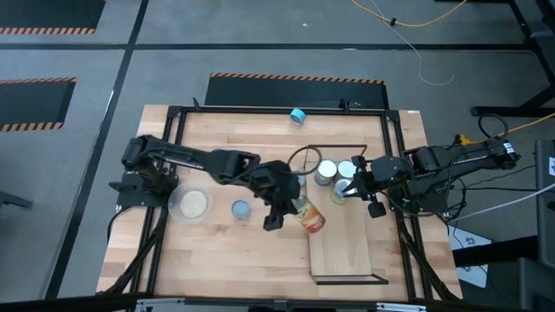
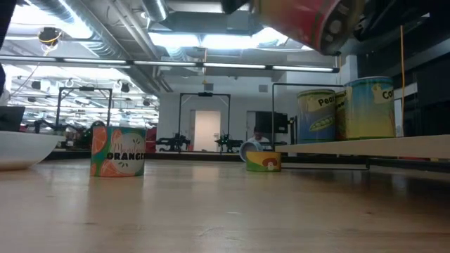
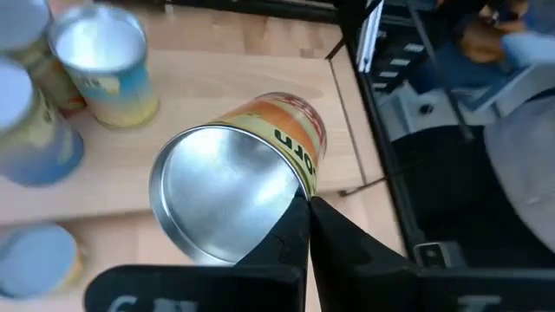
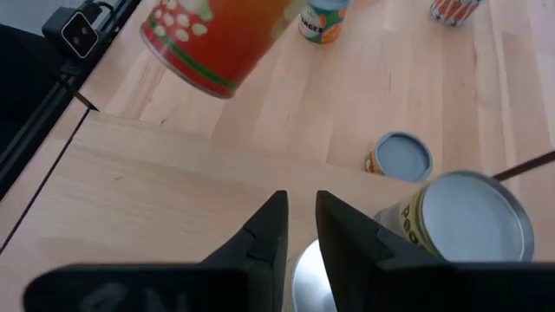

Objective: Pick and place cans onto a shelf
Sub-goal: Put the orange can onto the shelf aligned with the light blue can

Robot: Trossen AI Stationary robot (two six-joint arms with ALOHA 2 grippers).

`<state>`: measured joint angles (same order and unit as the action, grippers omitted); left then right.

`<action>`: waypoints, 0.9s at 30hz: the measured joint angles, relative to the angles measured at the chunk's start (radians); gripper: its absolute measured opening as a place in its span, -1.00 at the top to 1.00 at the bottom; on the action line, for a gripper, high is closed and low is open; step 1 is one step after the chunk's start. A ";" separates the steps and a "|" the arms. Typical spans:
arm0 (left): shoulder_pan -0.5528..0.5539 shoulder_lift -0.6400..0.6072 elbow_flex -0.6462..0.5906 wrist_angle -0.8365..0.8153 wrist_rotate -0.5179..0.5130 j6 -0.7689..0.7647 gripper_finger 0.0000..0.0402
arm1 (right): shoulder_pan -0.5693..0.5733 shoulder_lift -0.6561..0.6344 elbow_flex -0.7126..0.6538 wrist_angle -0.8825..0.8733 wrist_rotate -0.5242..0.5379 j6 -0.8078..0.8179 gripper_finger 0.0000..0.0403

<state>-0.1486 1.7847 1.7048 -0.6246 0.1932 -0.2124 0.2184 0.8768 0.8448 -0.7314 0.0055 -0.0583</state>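
High view shows the shelf (image 1: 347, 256) with three cans standing at its far end (image 1: 328, 172), so a good part is done. Left on the table: an orange can (image 2: 117, 151), a small can (image 1: 298, 115) near the far edge, and a dish (image 1: 192, 204) that isn't part of it. The left gripper (image 1: 290, 208) is pinched tight on the rim of a red can (image 1: 310, 217), carried tilted over the shelf's left edge. The right gripper (image 1: 360, 189) hovers by the shelved cans, fingers slightly apart, holding nothing I can see.
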 joint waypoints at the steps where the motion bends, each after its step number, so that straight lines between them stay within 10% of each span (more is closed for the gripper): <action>1: 0.002 0.022 0.038 -0.032 -0.005 0.023 1.00 | 0.000 -0.007 0.000 -0.013 0.000 0.004 0.66; 12: 0.021 0.216 0.316 -0.222 -0.092 0.290 1.00 | 0.000 -0.109 0.002 -0.017 -0.001 0.005 0.66; 27: 0.046 0.281 0.321 -0.233 -0.259 0.433 1.00 | 0.000 -0.094 0.002 0.115 0.000 -0.007 0.66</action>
<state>-0.1028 2.0661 2.0259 -0.8572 -0.0655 0.2204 0.2184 0.7827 0.8467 -0.6169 0.0055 -0.0651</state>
